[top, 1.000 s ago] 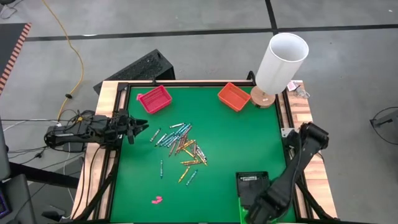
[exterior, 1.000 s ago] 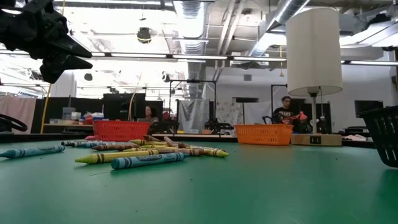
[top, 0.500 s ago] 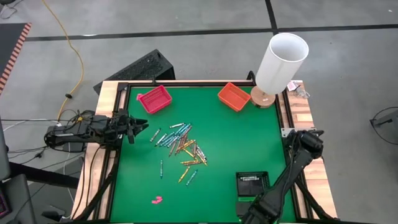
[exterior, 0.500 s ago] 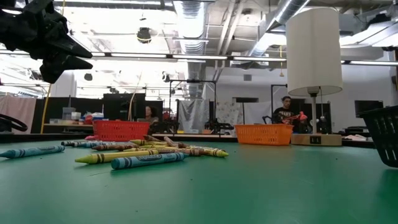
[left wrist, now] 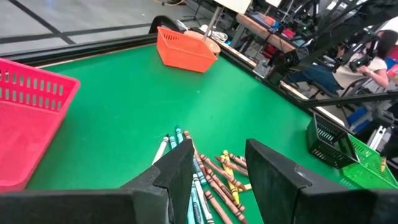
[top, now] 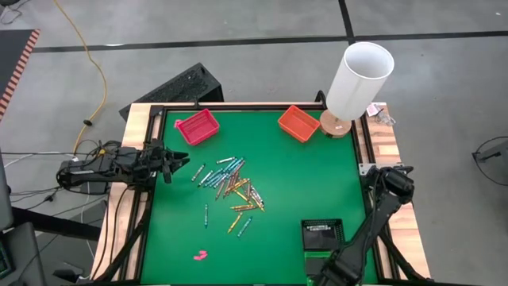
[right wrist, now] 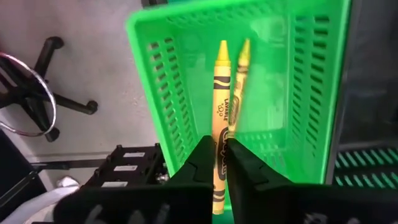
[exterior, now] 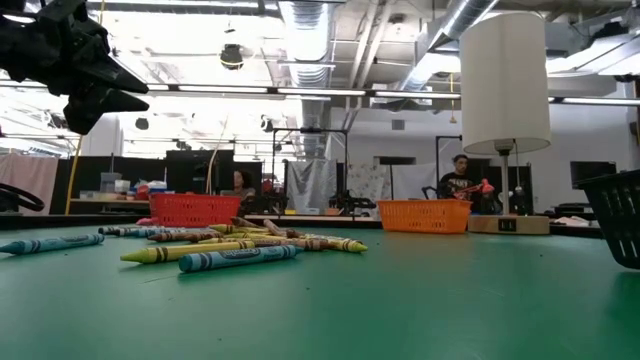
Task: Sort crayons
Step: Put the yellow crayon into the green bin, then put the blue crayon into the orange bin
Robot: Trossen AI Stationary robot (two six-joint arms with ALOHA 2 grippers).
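right claw [right wrist: 219, 163] pinching yellow crayon [right wrist: 221, 118] over green basket [right wrist: 155, 81]

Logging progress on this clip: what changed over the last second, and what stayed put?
The right arm lowered a little at the table's near edge. The right gripper now hangs over the green basket, its fingers still close around a yellow crayon, with another already lying inside. The left gripper stayed open at the left edge, and the crayon pile and the red and orange baskets did not move.

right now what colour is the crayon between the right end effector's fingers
Yellow. The thin yellow wax crayon shows best in the right wrist view, over the green slotted plastic basket.
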